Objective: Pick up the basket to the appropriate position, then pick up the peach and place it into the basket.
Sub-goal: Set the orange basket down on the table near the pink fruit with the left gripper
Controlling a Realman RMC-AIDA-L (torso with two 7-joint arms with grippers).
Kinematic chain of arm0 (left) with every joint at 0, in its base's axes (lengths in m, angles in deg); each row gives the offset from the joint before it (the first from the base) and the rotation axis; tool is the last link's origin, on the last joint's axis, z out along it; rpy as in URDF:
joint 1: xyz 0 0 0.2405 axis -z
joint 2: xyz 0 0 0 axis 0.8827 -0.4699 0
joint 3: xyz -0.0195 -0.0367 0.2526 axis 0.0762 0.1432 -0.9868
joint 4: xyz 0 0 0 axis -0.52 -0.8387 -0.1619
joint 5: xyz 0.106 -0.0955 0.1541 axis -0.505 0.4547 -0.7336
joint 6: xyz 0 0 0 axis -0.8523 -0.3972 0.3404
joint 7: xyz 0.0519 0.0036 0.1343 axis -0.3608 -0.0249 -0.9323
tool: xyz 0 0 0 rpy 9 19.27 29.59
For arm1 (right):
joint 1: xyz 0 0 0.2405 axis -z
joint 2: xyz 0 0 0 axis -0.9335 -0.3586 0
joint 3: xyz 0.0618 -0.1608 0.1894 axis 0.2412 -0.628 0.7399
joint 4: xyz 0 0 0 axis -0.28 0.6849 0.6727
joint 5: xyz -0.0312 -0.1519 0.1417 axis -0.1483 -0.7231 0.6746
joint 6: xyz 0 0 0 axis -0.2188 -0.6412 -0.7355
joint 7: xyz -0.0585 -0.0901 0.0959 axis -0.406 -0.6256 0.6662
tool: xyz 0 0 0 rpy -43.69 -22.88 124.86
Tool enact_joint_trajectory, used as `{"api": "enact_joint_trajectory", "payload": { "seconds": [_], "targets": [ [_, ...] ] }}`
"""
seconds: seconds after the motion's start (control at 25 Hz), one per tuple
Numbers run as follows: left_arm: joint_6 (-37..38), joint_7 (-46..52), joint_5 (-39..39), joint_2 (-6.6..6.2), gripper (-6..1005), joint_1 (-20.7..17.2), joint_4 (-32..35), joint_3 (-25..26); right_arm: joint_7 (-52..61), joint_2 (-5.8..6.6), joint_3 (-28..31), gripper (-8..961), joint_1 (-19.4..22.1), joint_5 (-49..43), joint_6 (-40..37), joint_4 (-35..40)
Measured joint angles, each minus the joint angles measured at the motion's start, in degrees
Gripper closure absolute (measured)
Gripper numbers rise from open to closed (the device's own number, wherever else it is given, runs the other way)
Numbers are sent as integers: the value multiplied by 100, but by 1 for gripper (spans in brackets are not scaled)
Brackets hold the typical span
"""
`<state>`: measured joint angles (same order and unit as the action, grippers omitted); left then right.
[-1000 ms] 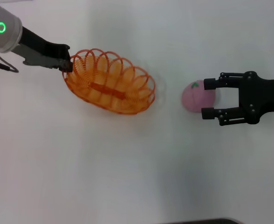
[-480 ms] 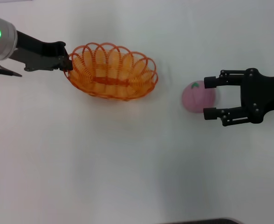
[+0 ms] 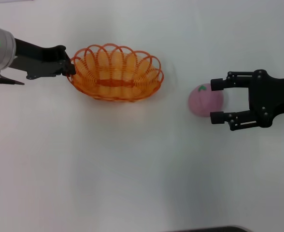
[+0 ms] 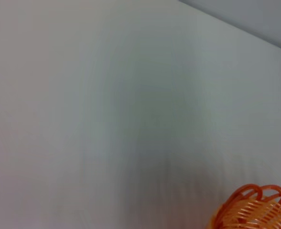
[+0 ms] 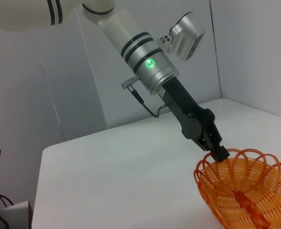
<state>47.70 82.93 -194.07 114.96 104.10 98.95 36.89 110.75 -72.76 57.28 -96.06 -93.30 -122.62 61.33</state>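
In the head view, the left gripper [image 3: 70, 67] pinches the rim of the basket [image 3: 115, 72], light, woven plastic best taken at a rim loop; the right gripper [image 3: 217, 101] hovers above the soft peach [image 3: 205, 100], jaws wide, not closed. The left wrist view shows only a basket edge above the white table [image 4: 107, 119]. The right wrist view confirms the rim pinch; no legible writing anywhere.

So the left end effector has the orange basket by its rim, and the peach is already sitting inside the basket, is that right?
Not quite. The left end effector does hold the basket by its rim, but the peach is not inside it. The head view shows it on the table, well apart from the basket, below the open fingers of the right end effector.
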Motion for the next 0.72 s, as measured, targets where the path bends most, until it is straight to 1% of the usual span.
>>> {"api": "enact_joint_trajectory", "payload": {
  "seconds": [0.28,0.48,0.72],
  "targets": [
    [18,-3,4,-1,951,-24,6,-112,3,0,8,99,1,0,-4,0],
    [4,-76,90,-1,860,-155,167,-180,-25,0,4,98,5,6,-47,0],
    [69,-136,145,-36,668,-252,238,-190,-83,7,12,99,8,25,-139,-11]
  ]
}}
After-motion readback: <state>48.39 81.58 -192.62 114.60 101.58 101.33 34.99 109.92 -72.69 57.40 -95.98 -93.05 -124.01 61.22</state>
